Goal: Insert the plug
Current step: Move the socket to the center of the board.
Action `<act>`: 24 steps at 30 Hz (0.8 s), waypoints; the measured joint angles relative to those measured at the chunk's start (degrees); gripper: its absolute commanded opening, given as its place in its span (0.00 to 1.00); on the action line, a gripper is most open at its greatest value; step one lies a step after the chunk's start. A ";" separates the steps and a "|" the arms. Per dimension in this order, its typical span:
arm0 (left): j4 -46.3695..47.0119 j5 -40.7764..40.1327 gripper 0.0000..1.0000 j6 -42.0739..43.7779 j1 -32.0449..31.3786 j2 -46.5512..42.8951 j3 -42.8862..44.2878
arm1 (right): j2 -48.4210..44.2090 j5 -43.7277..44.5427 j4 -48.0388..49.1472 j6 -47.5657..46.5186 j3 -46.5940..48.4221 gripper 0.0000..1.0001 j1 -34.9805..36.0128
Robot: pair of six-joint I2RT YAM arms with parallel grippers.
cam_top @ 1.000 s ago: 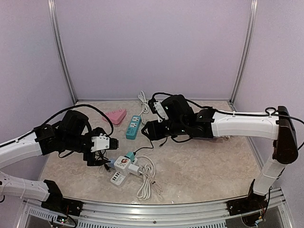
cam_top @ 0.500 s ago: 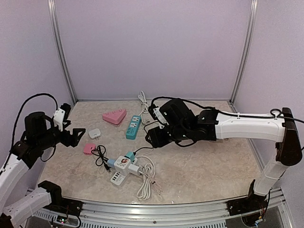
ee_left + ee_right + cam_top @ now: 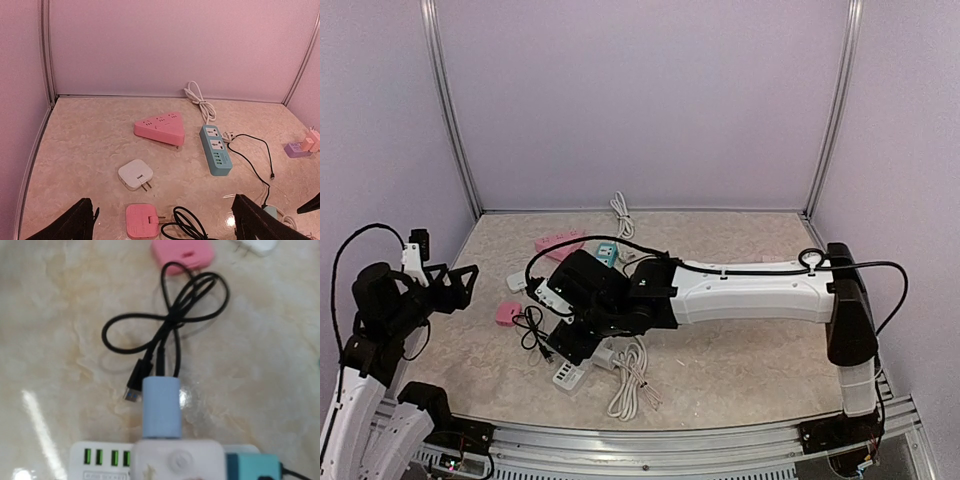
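In the right wrist view a light blue plug (image 3: 161, 407) sits pushed into the side of a white cube socket (image 3: 177, 460). A black cable (image 3: 170, 315) loops away from the plug, its USB end (image 3: 132, 390) lying loose on the table. None of the right gripper's fingers show in that view. From above, my right gripper (image 3: 563, 345) hangs right over the cube, and its jaws are too dark to read. My left gripper (image 3: 165, 220) is pulled back at the left edge, open and empty, well short of the socket cluster.
A pink triangular strip (image 3: 160, 127), a teal power strip (image 3: 215, 150), a white adapter (image 3: 135, 175) and a pink adapter (image 3: 142, 220) lie on the left half. A white USB strip (image 3: 100, 457) adjoins the cube. A coiled white cord (image 3: 630, 380) lies near the front edge.
My right arm swung from beside the teal strip forward and left, to above the cube socket. My left arm drew back from the socket cluster to the far left.
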 measured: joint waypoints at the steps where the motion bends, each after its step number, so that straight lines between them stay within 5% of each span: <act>1: 0.26 0.13 0.93 -0.17 0.04 -0.37 0.00 | 2.05 0.26 -1.18 -0.74 2.27 0.78 0.35; 7: 1.46 1.20 0.93 -1.16 0.15 -1.29 -0.15 | 9.25 2.05 -7.69 -3.41 10.49 0.77 1.20; 24: 3.08 3.30 0.93 -1.88 0.22 -2.05 -1.29 | 12.57 4.70 -10.08 -6.38 13.84 0.75 -0.46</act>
